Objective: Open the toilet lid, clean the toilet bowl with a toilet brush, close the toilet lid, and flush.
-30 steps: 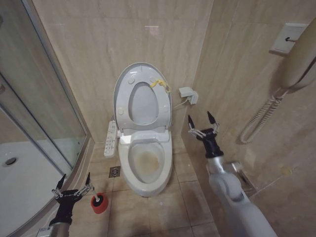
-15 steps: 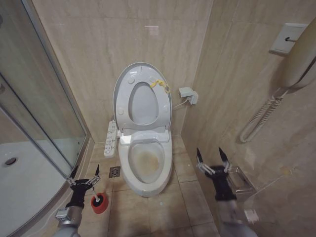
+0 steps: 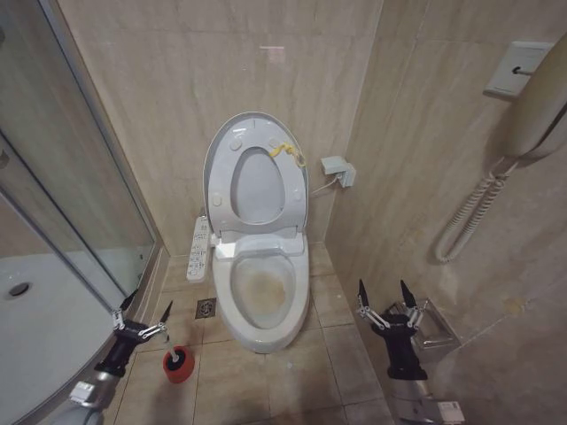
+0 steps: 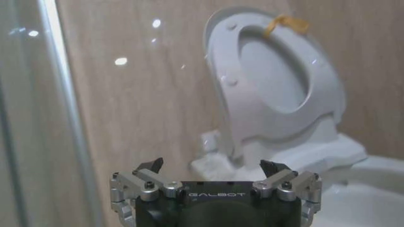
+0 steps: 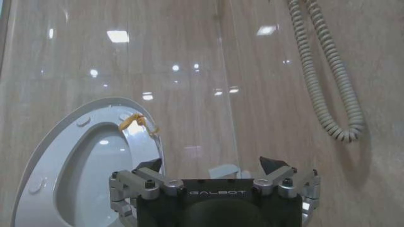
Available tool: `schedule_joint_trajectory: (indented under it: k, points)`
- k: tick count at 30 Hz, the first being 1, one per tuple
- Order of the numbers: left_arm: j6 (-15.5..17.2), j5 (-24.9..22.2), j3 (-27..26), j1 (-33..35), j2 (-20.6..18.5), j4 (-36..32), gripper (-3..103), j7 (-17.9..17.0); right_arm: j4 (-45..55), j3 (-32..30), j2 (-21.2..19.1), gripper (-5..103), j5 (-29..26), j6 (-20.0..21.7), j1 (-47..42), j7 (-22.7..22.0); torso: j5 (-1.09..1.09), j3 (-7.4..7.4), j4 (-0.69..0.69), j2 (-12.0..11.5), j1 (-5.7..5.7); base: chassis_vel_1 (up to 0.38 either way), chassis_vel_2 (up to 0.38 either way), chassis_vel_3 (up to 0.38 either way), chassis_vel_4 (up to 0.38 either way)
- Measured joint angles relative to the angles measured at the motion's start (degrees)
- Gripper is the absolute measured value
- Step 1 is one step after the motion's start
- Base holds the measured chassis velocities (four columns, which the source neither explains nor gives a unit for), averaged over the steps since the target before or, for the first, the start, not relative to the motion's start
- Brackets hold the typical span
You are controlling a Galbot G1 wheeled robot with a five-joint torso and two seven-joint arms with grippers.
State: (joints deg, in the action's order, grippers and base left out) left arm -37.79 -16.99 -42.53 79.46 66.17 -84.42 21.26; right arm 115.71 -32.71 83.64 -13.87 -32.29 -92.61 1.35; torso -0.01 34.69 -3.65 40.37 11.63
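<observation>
The toilet lid [image 3: 259, 190] stands raised against the back wall with the ring seat up in front of it; a yellow strap [image 3: 285, 152] hangs near its top. Below it the toilet bowl [image 3: 263, 292] lies exposed, stained yellowish-brown, with a white button panel [image 3: 200, 248] at its side. The toilet brush [image 3: 177, 363] stands in its round red holder on the floor left of the bowl. My left gripper [image 3: 142, 317] hovers open just left of the brush. My right gripper [image 3: 384, 295] is open, low, right of the bowl. The wrist views show the lid [image 4: 277, 80] [image 5: 94, 165] beyond each open gripper [image 4: 215, 165] [image 5: 213, 163].
A curved glass shower enclosure [image 3: 80, 221] closes off the left side. A floor drain [image 3: 205, 308] sits between brush and bowl. On the right wall hang a handset with a coiled cord [image 3: 469, 212] and a metal holder [image 3: 438, 328]. A small white box [image 3: 337, 168] is mounted beside the lid.
My right gripper has come down from beside the raised lid to low beside the bowl. The left gripper shifted slightly near the brush. Lid and brush stayed put.
</observation>
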Motion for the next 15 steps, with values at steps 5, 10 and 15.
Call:
schedule_joint_trajectory:
  k: [5,10,15]
  points:
    - [-0.3,-1.4,-0.2,-0.9,0.3,7.6,100,1.6,-1.2,0.6,0.4,100,0.2,-0.6,1.1,0.1,0.01,0.00,0.00,0.0,0.00,0.000,0.000,0.000,0.000]
    - [-0.3,-3.4,2.4,-3.6,0.2,15.4,100,3.5,-1.4,0.7,0.1,100,0.3,-1.0,1.2,0.2,0.00,0.00,-0.01,0.0,0.00,0.000,0.000,0.000,0.000]
    - [-0.2,-4.2,7.0,-8.7,0.6,23.3,100,3.9,-1.4,0.4,-0.8,100,0.3,-1.5,0.5,0.2,0.00,0.00,-0.03,0.0,0.00,0.000,0.000,0.000,0.000]
